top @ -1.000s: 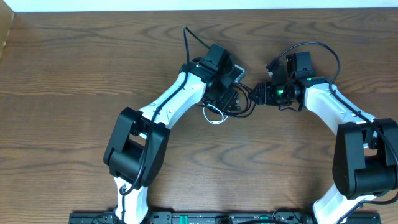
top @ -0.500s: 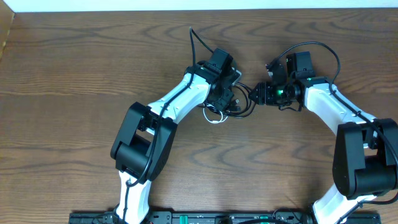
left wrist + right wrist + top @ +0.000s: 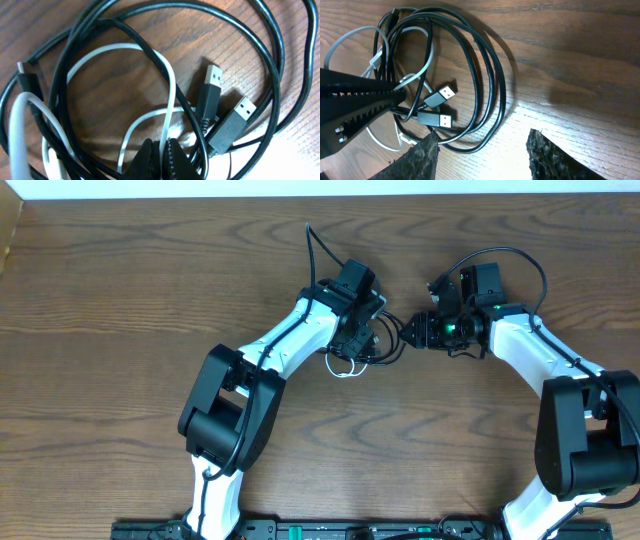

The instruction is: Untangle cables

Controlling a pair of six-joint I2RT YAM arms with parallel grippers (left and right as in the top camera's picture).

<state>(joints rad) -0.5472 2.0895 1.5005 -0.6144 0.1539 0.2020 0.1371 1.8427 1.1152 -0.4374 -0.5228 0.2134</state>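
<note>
Swinging in over the bundle since a second earlier, the left arm [image 3: 290, 330] had closed its jaws, apparently pinching the white cable [image 3: 167, 95], whose loop ran straight ahead of the tips. The black cable [image 3: 272, 75] coiled around it on the desk [image 3: 120, 300], two plugs [image 3: 215, 82] just ahead-right. The right jaws stood open and empty, the coil ahead and to their left. The left arm was nearer.
</note>
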